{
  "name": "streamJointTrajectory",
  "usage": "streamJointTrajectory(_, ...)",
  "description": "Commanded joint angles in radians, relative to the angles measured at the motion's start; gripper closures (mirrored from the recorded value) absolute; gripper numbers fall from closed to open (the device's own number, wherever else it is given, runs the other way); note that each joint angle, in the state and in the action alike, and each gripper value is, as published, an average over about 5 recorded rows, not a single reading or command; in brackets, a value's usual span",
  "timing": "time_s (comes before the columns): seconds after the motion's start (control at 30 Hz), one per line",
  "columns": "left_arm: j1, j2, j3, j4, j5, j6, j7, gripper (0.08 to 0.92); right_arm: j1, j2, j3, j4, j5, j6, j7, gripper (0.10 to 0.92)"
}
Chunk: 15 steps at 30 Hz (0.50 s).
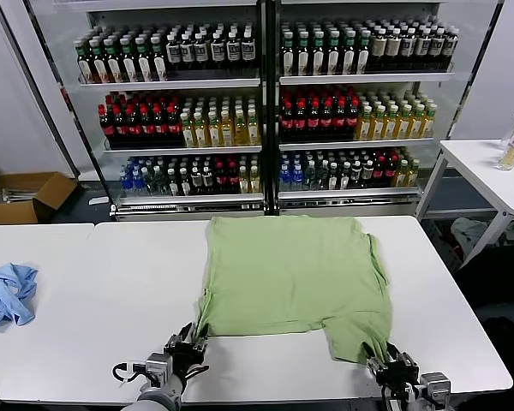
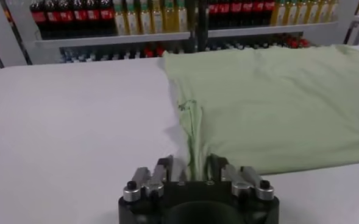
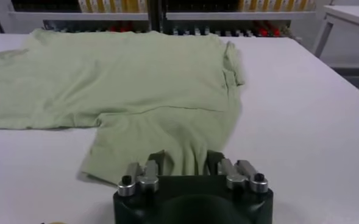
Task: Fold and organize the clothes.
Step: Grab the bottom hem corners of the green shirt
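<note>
White table (image 1: 94,282) in front of a stocked drink cooler (image 1: 265,94) carries the olive-green shirt (image 1: 287,274), spread flat at centre with its collar end to the right and one flap reaching toward the near edge on the right. Left gripper (image 1: 187,342) is closing on the shirt's near-left corner, fabric bunched between its fingers (image 2: 165,170); right gripper (image 1: 392,364) is closing on the near-right flap the same way. Blue cloth (image 1: 7,294) crumpled on the adjoining table far left, cardboard box (image 1: 26,195) on the floor beyond it.
</note>
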Motion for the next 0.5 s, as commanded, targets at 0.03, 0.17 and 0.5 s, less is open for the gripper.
streamJointTrajectory(0.03,-0.006,0.001,-0.006,0.018,0.007,0.007,0.026,0.812,0.005,0.002,-0.009,0.000,0.022,0.012,0.000,0.765)
streamJointTrajectory(0.17,-0.009,0.019,-0.054,-0.009,-0.005,-0.008,0.051,0.905,0.021,-0.002,-0.007,0.034,0.026,0.028,-0.008,0.876)
streamJointTrajectory(0.5,0.183,0.149,-0.216,-0.253,-0.126,-0.009,0.051,0.918,-0.134,-0.061,0.088,0.244,0.059,0.022,-0.027,0.918)
